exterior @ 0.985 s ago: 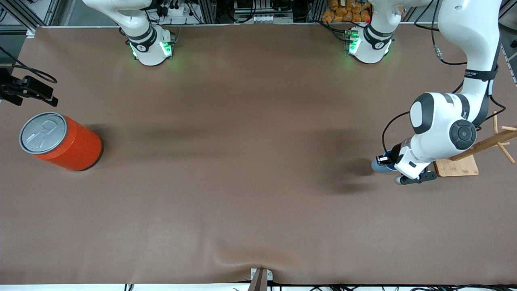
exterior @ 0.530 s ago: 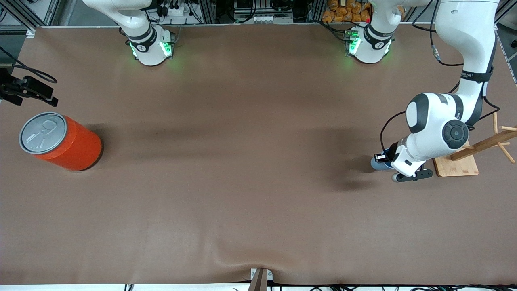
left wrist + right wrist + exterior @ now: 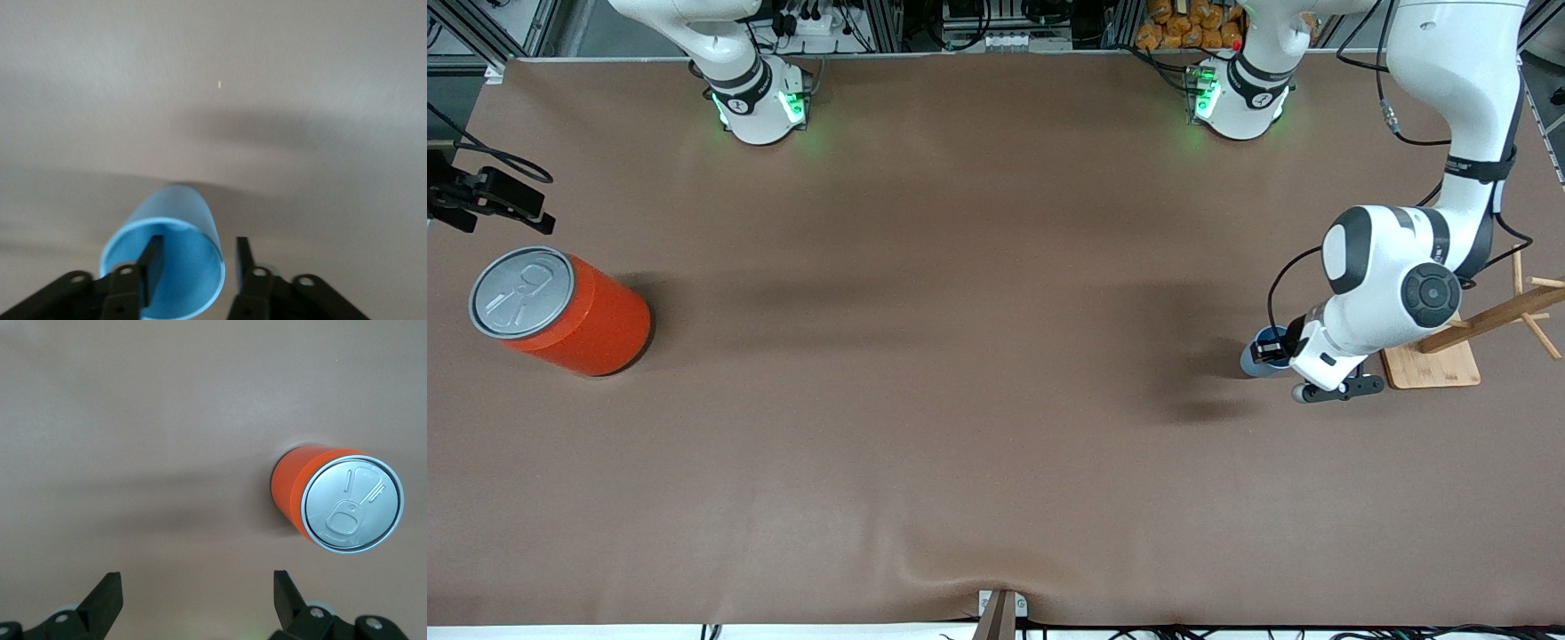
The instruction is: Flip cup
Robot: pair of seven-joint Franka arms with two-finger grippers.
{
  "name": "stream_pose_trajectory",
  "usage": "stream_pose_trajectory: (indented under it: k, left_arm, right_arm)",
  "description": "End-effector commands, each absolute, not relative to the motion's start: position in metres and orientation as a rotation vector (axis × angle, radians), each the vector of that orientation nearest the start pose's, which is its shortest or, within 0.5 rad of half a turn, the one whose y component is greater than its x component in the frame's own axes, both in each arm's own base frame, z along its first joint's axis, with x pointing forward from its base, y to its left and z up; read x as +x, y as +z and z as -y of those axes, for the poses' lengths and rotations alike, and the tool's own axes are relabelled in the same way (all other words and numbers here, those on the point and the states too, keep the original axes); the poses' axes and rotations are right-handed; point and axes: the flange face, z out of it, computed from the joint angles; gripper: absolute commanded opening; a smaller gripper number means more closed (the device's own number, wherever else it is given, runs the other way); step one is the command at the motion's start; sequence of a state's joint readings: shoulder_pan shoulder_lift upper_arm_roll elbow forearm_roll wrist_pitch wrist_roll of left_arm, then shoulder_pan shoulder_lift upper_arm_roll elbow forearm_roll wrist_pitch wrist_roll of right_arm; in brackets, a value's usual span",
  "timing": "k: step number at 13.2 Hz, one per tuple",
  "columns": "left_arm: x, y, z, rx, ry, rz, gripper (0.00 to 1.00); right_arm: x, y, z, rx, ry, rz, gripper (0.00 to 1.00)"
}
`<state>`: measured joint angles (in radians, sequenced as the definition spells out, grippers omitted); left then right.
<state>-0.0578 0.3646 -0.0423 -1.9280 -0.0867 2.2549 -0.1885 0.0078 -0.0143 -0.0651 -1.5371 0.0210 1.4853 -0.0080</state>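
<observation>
At the right of the front frame, toward the left arm's end of the bench (image 3: 996, 444), the left gripper (image 3: 195, 257) has loosened since a second ago: then it was clamped on the cup (image 3: 175, 257), now its jaws stand partly spread. The cup has shifted slightly and its dark opening now faces up, standing mouth-up just beside the wooden rack (image 3: 1463, 342). In the lower middle of the left wrist frame, one finger (image 3: 152, 263) sits inside the cup's mouth and the other just outside its wall, so the rim lies between the jaws with a visible gap. At the upper left edge of the front frame the right gripper (image 3: 193, 593) waits over the orange can (image 3: 560, 311), jaws spread wide, unchanged.
</observation>
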Motion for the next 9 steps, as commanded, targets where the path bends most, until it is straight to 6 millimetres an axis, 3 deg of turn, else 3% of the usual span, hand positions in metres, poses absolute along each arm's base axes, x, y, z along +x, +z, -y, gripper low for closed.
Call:
stream_pose_trajectory:
  k: [1,6,7,9]
  left_arm:
    - [0.63,0.367,0.045,-3.198,-0.001,0.242,1.0]
    - [0.646,0.489,0.008,-3.136,0.001,0.26,1.0]
    - [0.645,0.514,-0.002,-3.101,-0.031,0.245,1.0]
    - [0.625,0.555,0.003,-3.085,-0.036,0.219,1.0]
  right_arm:
    - [0.544,0.642,0.026,-3.107,0.042,-0.09,1.0]
    - [0.545,0.641,0.024,-3.109,0.042,-0.085,1.0]
    - [0.545,0.641,0.024,-3.109,0.044,-0.085,1.0]
    - [0.544,0.641,0.027,-3.108,0.042,-0.095,1.0]
